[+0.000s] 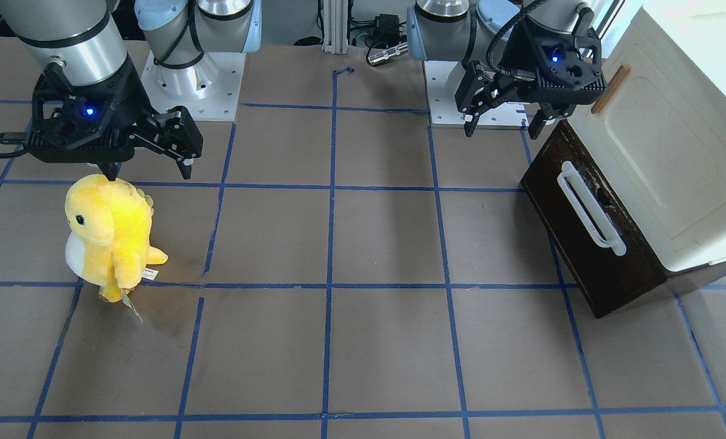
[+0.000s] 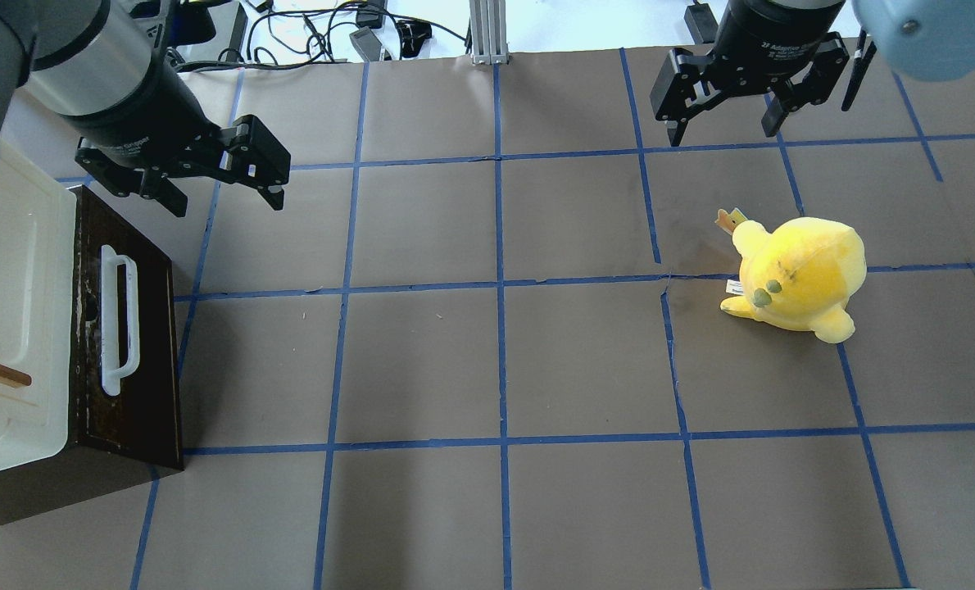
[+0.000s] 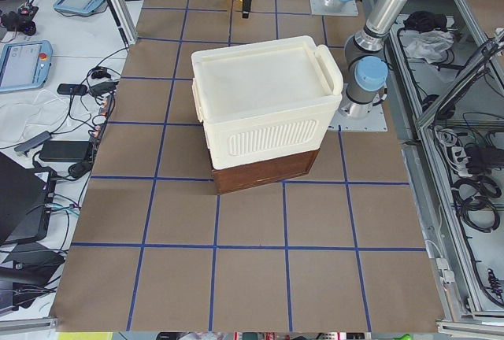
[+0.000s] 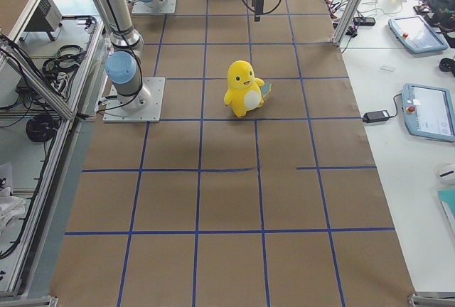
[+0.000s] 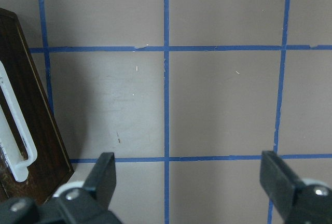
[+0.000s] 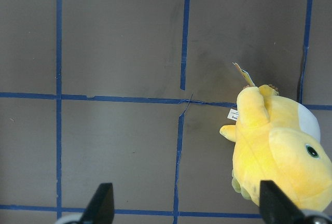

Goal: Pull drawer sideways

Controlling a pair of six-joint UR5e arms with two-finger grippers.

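As the drawer (image 2: pixel 139 393) looks stiff and shut, its rigid handle (image 2: pixel 119 311) is best gripped by the left end effector (image 2: pixel 221 197), seen spread apart and empty.

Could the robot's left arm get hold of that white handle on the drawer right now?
Probably yes. The left end effector is open and hovers just off one end of the drawer, close to the handle. Nothing stands between them, and the toy is far across the table.

A robotics lab: 2 teach pendants (image 4: pixel 429 111), loose cables (image 3: pixel 472 194), and a table (image 2: pixel 422 360) gridded with blue tape (image 2: pixel 500 246).
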